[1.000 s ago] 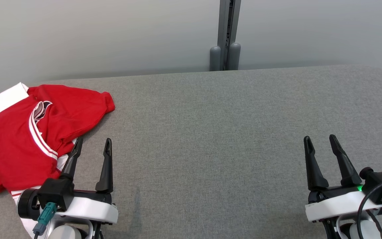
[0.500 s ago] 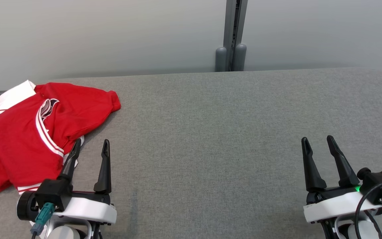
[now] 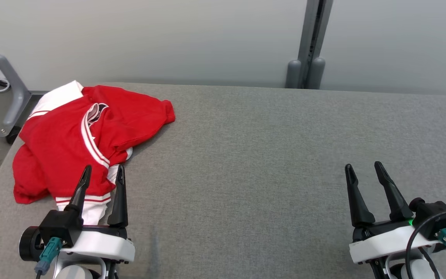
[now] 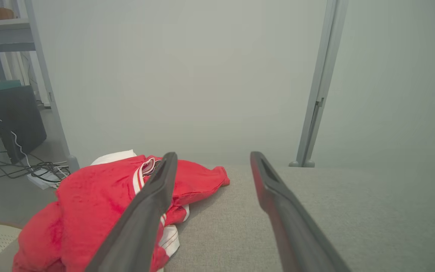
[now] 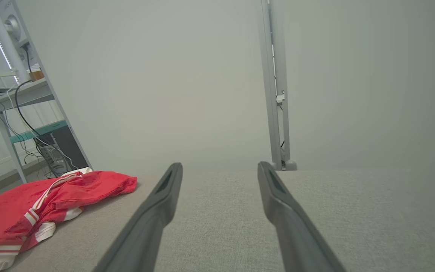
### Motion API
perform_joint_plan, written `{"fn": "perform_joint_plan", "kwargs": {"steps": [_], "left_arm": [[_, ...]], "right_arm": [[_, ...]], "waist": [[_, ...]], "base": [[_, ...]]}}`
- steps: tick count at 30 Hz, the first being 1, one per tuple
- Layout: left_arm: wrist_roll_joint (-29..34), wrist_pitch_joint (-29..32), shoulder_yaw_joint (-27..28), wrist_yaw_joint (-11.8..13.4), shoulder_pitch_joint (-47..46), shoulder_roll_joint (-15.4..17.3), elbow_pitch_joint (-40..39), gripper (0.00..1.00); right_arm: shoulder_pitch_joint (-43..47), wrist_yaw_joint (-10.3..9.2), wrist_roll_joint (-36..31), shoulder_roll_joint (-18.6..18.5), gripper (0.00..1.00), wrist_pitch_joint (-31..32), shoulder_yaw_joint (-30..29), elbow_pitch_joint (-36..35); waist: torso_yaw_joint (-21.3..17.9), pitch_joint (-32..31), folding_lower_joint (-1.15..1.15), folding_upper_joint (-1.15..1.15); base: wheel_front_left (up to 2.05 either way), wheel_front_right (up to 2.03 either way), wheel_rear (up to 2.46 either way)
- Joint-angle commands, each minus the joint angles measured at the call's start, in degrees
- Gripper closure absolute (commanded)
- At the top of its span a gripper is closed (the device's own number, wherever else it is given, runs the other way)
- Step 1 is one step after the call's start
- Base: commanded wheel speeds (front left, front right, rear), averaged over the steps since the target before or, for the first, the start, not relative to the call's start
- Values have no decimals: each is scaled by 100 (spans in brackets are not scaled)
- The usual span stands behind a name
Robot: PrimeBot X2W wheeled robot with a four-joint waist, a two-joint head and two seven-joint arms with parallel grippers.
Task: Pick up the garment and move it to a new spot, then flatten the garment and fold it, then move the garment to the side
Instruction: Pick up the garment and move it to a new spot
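Upholstery (image 3: 265, 155): garment (image 3: 64, 131) (crumpled) on table at left

The left gripper (image 3: 103, 167) sits at the lower left of the head view, jaws spread wide, and its dark fingers (image 3: 119, 193) point almost straight up the frame. The right gripper (image 3: 363, 164) sits at the lower right, equally wide open, its fingers leaning slightly toward the upper left.

Lab or office: partition wall (image 3: 168, 38), metal rack (image 4: 2, 36), computer tower (image 4: 15, 121), loose cables (image 4: 32, 170).
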Motion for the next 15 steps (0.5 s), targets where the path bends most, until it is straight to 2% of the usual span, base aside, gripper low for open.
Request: {"fn": "perform_joint_plan", "kwargs": {"steps": [1,15], "left_arm": [[-28,-9,14,33,-21,24,16,0],[-108,-9,62,109,19,21,177,0]], "right_arm": [[-2,13,-33,-41,0,-37,-12,15],[44,13,-76,-41,0,-36,95,146]], "waist": [[166,-20,0,0],[1217,-75,0,0]], "base": [[0,0,0],[0,0,0]]}}
